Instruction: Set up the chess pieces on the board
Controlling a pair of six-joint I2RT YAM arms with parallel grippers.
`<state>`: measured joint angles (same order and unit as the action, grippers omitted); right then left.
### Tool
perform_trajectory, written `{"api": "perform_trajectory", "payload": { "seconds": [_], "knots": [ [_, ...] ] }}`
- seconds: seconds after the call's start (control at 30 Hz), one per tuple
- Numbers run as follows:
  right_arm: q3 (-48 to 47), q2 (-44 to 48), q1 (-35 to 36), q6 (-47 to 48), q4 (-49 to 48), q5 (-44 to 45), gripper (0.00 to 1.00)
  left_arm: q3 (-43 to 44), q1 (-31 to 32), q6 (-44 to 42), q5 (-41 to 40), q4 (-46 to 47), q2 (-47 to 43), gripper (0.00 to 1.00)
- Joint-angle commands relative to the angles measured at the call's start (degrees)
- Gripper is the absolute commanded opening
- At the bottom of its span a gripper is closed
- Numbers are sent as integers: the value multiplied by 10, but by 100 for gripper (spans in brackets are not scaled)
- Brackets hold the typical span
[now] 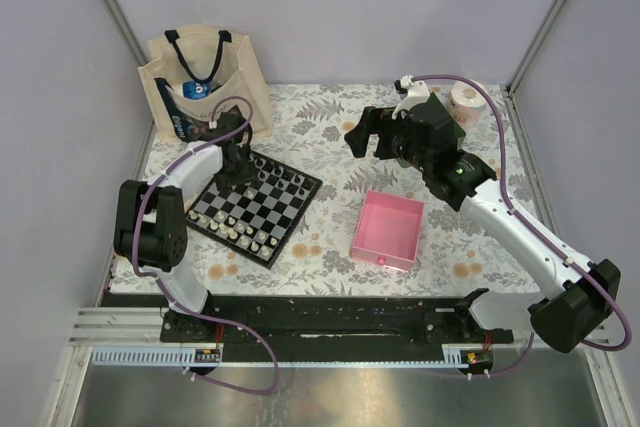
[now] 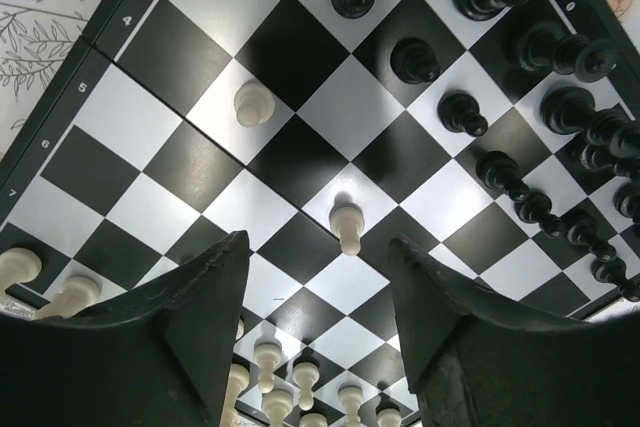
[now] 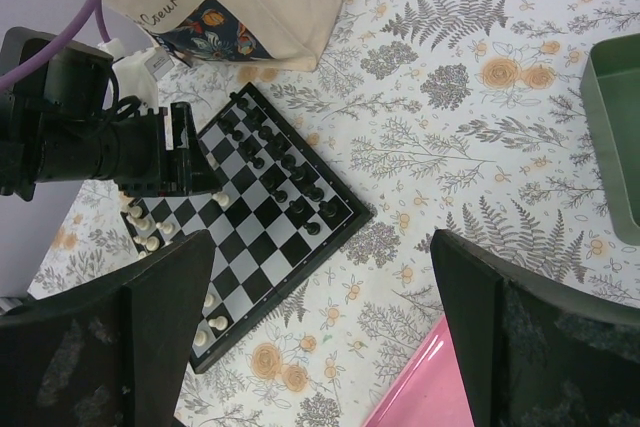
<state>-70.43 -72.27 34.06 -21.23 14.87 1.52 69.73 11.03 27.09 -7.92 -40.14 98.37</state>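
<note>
Board (image 1: pixel 268 205) left of centre, turned diamond-wise, pieces upright, black pieces (image 1: pixel 287 176) lining its far-right edge and white pieces (image 1: pixel 232 230) the near-left; left gripper (image 2: pixel 318 250) open, empty, over a white pawn (image 2: pixel 347 227); right gripper (image 3: pixel 320 247) wide open, empty, aloft.

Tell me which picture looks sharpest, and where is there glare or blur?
Top external: evenly lit, soft shadows, fairly sharp throughout. Left wrist: sheen on the glossy board, left tool dark and soft-edged up close. Right wrist: tablecloth crisp, right tool a dark blur.
</note>
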Motion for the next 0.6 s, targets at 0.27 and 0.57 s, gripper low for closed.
{"api": "perform_trajectory", "payload": {
  "seconds": [0.27,0.57],
  "knots": [
    [-11,-2,-5,6,-6,16,99,21,3,-18,5,23,-14,68],
    [-8,1,-4,10,-5,23,100,42,10,-20,15,22,28,61]
  ]
}}
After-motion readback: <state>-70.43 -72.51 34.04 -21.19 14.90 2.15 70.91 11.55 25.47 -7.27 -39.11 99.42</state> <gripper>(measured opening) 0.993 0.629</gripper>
